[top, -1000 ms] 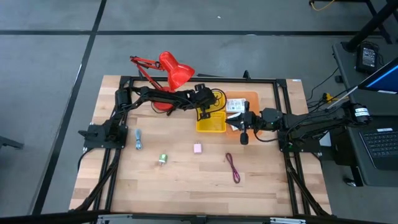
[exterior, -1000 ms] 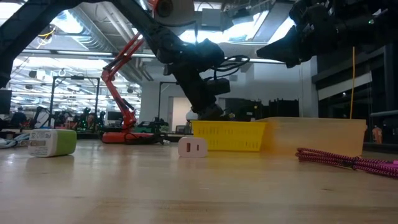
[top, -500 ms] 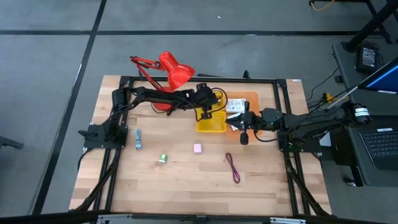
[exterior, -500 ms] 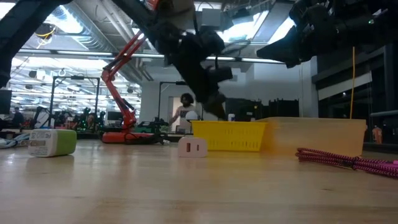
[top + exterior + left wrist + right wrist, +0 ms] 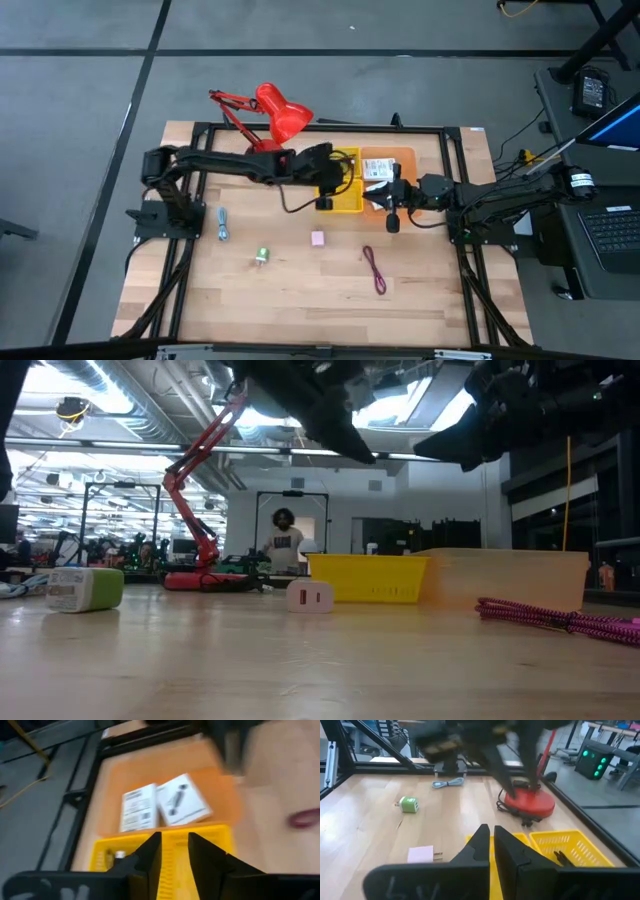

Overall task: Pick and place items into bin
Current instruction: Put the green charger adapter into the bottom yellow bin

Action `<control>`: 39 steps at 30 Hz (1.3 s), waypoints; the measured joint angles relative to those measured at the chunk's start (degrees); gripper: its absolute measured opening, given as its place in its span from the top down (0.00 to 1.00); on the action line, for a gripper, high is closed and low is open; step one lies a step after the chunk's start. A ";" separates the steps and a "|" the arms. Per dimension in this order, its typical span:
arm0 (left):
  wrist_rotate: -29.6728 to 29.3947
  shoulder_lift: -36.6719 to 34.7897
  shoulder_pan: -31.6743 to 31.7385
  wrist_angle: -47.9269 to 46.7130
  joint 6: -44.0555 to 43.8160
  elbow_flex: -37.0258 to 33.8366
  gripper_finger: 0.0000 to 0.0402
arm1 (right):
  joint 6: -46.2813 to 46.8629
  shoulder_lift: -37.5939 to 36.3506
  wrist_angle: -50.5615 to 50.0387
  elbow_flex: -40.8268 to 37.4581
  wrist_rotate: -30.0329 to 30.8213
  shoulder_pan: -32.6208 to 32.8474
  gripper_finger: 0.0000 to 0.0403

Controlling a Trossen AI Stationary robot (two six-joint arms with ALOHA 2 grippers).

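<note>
My left gripper point(image 5: 337, 184) hangs open over the yellow bin point(image 5: 345, 203), nothing between its fingers point(image 5: 151, 851). A small object point(image 5: 118, 854) lies in that bin. Two white packets point(image 5: 137, 807) lie flat in the orange tray point(image 5: 220, 785) beside it. On the bare table lie a pink block point(image 5: 317, 238), a green piece point(image 5: 261, 256), a maroon cord point(image 5: 374, 268) and a grey cord point(image 5: 222, 223). My right gripper point(image 5: 490, 837) waits shut and empty above the table by the tray's near side point(image 5: 390, 200).
A red desk lamp point(image 5: 272, 115) stands at the table's far edge, its base point(image 5: 530, 802) just left of the bins. A black frame runs round the table. A person point(image 5: 285, 545) stands in the room beyond. Open tabletop lies along the near edge.
My left gripper has risen out of the yellow bin to well above its rim, and the arm's elbow has swung toward the table's left edge. The bin and the loose items have stayed put.
</note>
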 joint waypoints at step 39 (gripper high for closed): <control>12.84 -30.95 -17.75 45.96 -11.97 -53.26 0.99 | 7.82 0.00 -4.51 0.00 -0.55 1.03 0.98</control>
